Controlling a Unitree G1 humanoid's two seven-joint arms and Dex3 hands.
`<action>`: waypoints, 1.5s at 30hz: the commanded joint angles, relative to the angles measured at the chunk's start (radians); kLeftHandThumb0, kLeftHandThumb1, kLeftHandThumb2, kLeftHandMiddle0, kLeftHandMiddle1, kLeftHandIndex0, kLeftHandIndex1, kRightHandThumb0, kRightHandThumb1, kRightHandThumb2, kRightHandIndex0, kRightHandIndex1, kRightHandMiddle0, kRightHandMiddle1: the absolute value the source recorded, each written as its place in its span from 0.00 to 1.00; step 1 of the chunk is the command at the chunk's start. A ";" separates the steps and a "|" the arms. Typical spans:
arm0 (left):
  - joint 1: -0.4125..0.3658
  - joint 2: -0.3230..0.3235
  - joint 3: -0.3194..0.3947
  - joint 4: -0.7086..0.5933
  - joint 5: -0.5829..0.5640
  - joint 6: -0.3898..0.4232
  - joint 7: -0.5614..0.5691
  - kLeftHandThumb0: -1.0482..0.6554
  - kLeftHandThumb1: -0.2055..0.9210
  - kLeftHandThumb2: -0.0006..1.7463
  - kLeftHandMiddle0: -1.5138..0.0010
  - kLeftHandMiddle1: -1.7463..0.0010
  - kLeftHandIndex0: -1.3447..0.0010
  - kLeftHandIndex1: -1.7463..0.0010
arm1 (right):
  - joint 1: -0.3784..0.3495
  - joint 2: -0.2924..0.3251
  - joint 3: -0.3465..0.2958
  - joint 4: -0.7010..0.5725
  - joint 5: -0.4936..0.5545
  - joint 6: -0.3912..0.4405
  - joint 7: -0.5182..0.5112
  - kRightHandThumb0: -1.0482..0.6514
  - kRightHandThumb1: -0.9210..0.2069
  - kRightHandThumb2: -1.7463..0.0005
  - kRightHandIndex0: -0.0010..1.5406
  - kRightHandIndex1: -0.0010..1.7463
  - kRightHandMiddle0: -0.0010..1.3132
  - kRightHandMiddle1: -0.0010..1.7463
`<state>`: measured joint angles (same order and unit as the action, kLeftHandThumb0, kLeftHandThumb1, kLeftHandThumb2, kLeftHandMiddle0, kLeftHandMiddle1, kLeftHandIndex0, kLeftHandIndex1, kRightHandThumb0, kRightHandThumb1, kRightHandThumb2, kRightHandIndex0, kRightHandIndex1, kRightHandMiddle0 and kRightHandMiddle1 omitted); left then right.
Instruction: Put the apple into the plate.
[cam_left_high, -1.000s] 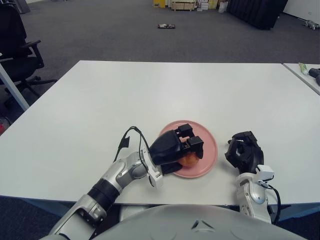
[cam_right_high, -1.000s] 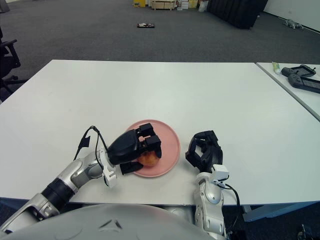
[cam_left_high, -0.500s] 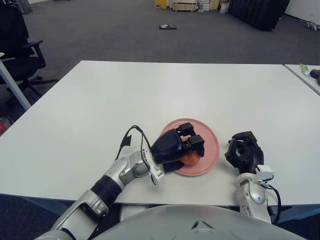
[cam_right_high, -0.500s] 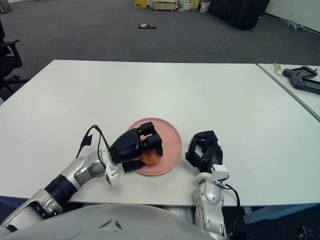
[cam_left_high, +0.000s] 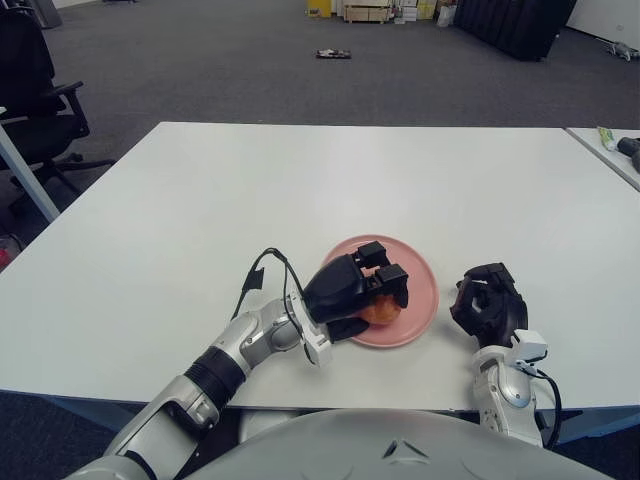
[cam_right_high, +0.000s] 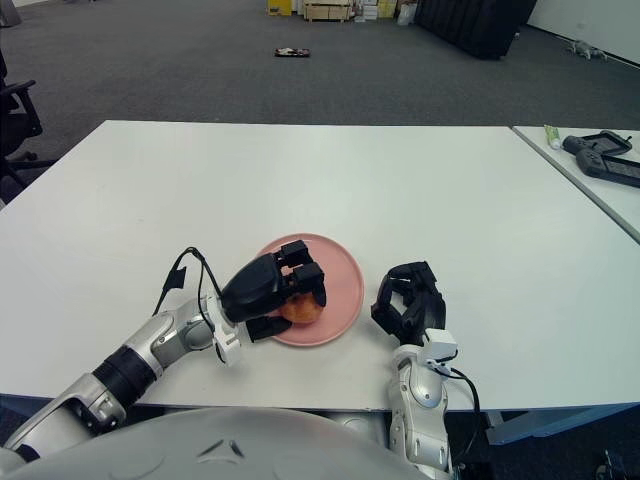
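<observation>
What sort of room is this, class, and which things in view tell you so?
Probably an open office or lab space: grey carpet floor, a black office chair at the left, and plain white tables. The left hand holds an apple over a pink plate.

The left arm reaches from the lower left of the frame up and to the right, its silver forearm slanted toward the centre, with a thin black cable looping up off the wrist. The left hand sits just below the middle of the frame, its black fingers curled down and closed over something held beneath them. The right arm rises almost straight up from the lower right edge. The right hand shows at the lower right, level with the left hand and well apart from it, its black fingers bent inward with nothing between them.
</observation>
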<state>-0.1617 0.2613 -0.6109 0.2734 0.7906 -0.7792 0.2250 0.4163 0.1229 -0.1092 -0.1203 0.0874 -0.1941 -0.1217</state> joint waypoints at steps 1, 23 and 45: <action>0.030 0.045 -0.010 -0.004 0.003 0.050 -0.094 0.54 0.62 0.61 0.67 0.13 0.72 0.00 | -0.013 -0.001 0.000 0.001 -0.005 0.010 0.000 0.37 0.38 0.37 0.71 1.00 0.36 1.00; 0.058 0.054 0.050 -0.081 -0.041 0.100 -0.110 0.10 1.00 0.58 1.00 0.98 1.00 0.93 | -0.005 0.010 0.004 -0.004 0.009 0.003 0.001 0.37 0.38 0.36 0.70 1.00 0.36 1.00; 0.113 0.000 0.168 -0.098 -0.220 0.081 -0.091 0.04 1.00 0.57 1.00 1.00 1.00 1.00 | 0.002 0.012 0.004 0.000 0.013 -0.003 0.001 0.36 0.40 0.35 0.71 1.00 0.37 1.00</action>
<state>-0.0638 0.2763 -0.4696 0.1771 0.6150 -0.6988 0.1230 0.4170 0.1243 -0.1083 -0.1217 0.1035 -0.1972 -0.1171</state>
